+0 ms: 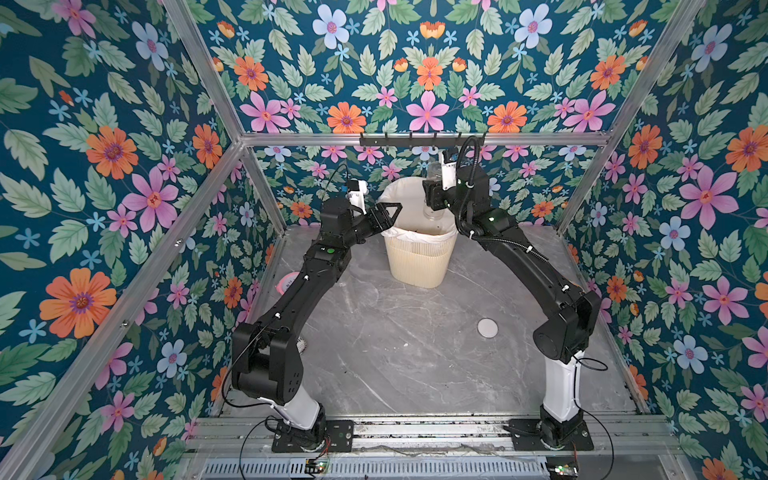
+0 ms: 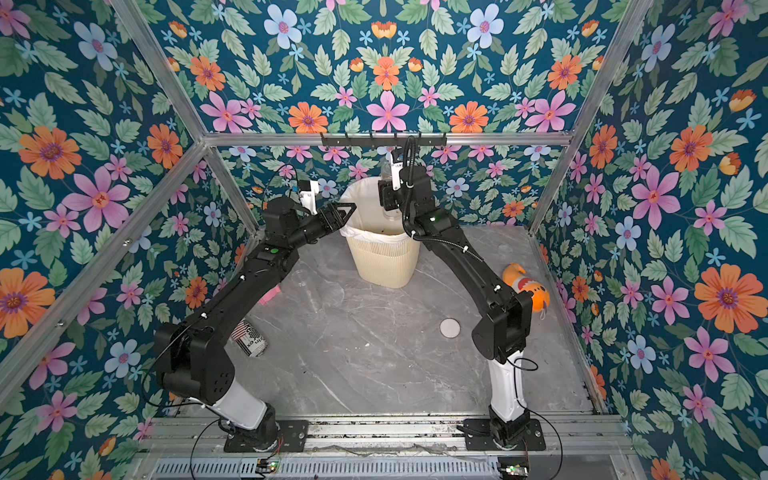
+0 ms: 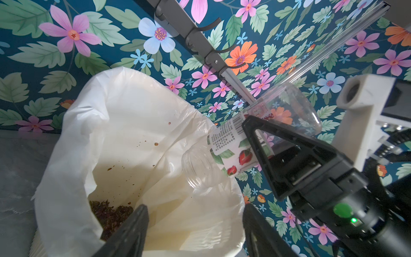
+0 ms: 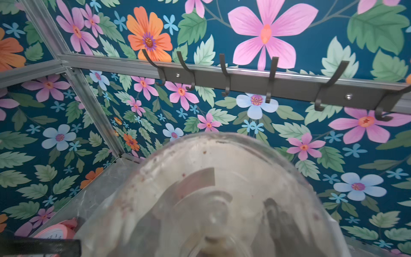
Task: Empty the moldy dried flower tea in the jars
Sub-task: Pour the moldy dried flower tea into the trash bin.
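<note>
Right gripper (image 3: 255, 118) around inverted jar (image 3: 224, 142) (above bin (image 1: 417, 266))

Close to the lens, the jar (image 4: 211, 200) is a blur, cut off by the frame's lower edge. Left of the bin (image 2: 382, 262), the left arm (image 2: 249, 282) covers part of a pink clock (image 2: 269, 296) and a striped can (image 2: 252, 338).
</note>
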You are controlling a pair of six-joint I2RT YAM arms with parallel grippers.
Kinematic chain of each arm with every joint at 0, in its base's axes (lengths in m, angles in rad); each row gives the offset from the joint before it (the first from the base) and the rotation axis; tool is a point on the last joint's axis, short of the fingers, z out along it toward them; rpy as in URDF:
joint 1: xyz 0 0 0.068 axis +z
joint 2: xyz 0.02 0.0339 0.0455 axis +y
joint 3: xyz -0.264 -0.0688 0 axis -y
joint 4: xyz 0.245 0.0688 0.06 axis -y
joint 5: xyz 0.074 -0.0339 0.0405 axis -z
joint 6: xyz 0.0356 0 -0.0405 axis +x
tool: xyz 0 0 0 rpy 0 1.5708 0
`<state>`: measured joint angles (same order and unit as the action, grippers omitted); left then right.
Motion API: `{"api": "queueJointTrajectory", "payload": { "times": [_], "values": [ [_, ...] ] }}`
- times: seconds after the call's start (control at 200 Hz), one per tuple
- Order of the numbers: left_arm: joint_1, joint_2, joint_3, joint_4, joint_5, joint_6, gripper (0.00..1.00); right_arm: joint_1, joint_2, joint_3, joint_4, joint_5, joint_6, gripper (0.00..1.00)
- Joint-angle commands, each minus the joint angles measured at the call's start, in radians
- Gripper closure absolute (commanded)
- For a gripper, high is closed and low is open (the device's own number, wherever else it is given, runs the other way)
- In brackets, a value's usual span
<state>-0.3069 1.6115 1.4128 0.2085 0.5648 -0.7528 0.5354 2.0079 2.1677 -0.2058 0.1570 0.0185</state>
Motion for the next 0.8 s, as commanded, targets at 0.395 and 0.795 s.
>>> {"api": "queueJointTrajectory", "payload": {
  "times": [0.395, 0.795],
  "values": [
    [0.002, -0.008, 0.006, 0.033, 0.026, 0.006, 0.31, -0.126, -0.103, -0.172, 0.176, -0.254, 0.357, 0.36],
    [-0.061, 0.046, 0.067, 0.166, 0.165, -0.081, 0.35, -0.304, -0.18, -0.432, 0.62, -0.571, 0.989, 0.38]
  ]
}}
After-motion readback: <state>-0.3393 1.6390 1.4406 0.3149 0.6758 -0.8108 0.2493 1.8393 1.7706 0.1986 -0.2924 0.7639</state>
